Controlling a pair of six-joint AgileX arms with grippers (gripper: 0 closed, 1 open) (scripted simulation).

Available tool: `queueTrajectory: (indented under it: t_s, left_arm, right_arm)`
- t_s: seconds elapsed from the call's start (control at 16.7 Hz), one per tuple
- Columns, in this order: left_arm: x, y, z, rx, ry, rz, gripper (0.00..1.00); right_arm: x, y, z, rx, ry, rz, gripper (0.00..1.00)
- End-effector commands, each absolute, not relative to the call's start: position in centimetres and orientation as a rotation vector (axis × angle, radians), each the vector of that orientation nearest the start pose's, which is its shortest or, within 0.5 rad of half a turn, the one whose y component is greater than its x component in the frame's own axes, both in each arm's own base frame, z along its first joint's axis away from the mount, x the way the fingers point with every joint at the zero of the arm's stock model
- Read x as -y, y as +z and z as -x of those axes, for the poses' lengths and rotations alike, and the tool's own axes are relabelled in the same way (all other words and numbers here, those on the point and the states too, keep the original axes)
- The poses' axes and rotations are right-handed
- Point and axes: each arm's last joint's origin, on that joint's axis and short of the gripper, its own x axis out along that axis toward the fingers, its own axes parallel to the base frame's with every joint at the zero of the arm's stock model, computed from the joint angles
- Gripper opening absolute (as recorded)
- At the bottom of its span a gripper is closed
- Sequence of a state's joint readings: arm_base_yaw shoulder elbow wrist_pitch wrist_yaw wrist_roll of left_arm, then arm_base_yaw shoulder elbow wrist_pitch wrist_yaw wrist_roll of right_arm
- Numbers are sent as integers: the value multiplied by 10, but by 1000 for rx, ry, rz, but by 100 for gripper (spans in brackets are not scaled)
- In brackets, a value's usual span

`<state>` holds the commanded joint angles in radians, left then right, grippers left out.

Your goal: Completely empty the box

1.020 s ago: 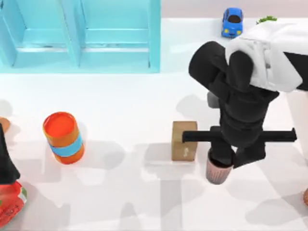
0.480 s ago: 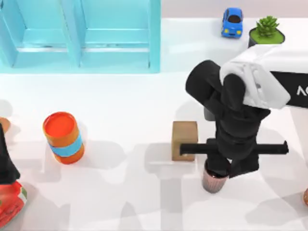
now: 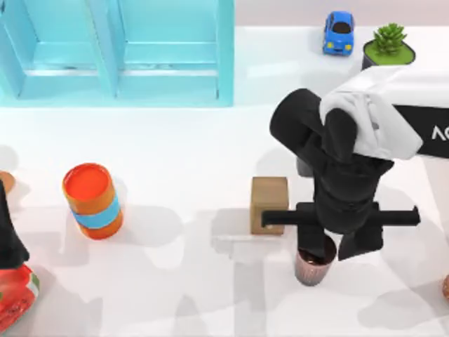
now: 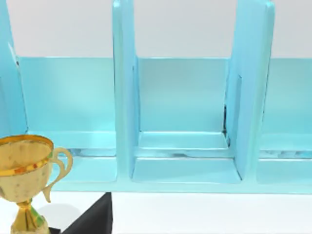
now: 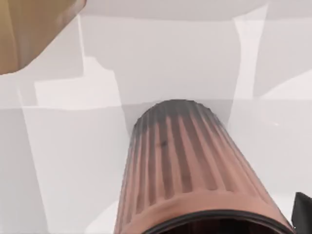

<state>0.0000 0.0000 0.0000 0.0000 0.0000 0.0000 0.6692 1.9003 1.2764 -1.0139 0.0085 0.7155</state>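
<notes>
The light blue box (image 3: 224, 56) with upright dividers lies at the table's back left; its compartments (image 4: 183, 146) show bare floors. My right gripper (image 3: 330, 253) hangs open just above a ribbed brown cup (image 3: 309, 270) that stands upright on the table at front right. Up close, the cup (image 5: 190, 170) stands free, with one dark fingertip (image 5: 303, 210) off to its side. My left arm (image 3: 7, 235) is parked at the left edge of the table.
A tan block (image 3: 269, 200) sits just left of the cup. An orange can with a blue band (image 3: 92, 200) stands at mid left, a red object (image 3: 15, 298) at front left. A blue toy car (image 3: 338, 31) and a potted succulent (image 3: 388, 41) are at the back right. A gold trophy (image 4: 24, 170) stands before the box.
My right gripper came down with the cup, set it on the table and opened. The cup's rim now shows below the fingers. The left arm has not moved.
</notes>
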Motion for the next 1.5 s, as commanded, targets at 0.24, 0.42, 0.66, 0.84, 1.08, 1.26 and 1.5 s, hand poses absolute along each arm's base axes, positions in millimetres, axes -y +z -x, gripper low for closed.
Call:
queueTrajectory:
  t_s: [0.24, 0.42, 0.66, 0.84, 1.08, 1.26, 1.5]
  left_arm:
    - [1, 160, -106, 0, 0, 0, 100]
    - [1, 160, -106, 0, 0, 0, 100]
    - [1, 160, -106, 0, 0, 0, 100]
    - [1, 160, -106, 0, 0, 0, 100]
    - [1, 160, -106, 0, 0, 0, 100]
    - [1, 160, -106, 0, 0, 0, 100]
    - [1, 160, -106, 0, 0, 0, 100]
  right_arm:
    - [-212, 156, -264, -1617, -72, 6, 83]
    - [-212, 156, -264, -1617, -72, 6, 100]
    - [-212, 156, -264, -1617, -72, 6, 100]
    - [-212, 156, -264, -1617, -72, 6, 100]
    - [-213, 166, -266, -1616, -74, 4, 100]
    - [-216, 187, -268, -1622, -79, 8, 100]
    - [-215, 215, -268, -1633, -85, 15, 100]
